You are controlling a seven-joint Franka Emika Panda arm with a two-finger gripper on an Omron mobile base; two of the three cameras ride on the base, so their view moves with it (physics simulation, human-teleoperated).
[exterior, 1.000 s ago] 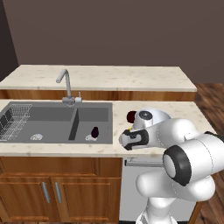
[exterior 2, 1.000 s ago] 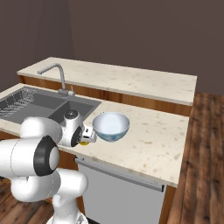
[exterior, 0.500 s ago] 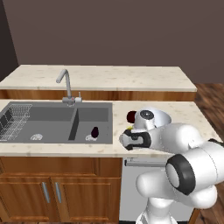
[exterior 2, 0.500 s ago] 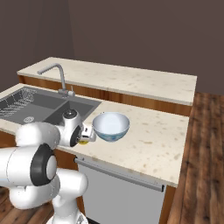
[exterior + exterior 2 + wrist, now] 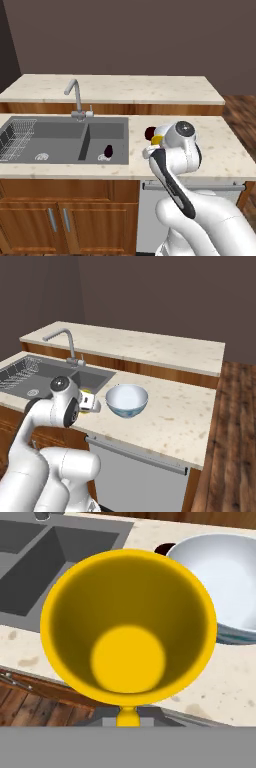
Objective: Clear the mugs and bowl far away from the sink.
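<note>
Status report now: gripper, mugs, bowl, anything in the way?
Gripper shut on yellow mug. Bowl on counter beside it. One dark mug in sink, another behind arm.

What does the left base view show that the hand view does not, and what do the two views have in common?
The left base view alone shows the faucet, the wire rack in the left basin, and a dark maroon mug lying in the right basin. The hand view alone looks straight down into the yellow mug, showing its empty inside, and shows the bowl close beside it. Both share the sink, the speckled counter, the yellow mug, and a dark mug on the counter behind it.
</note>
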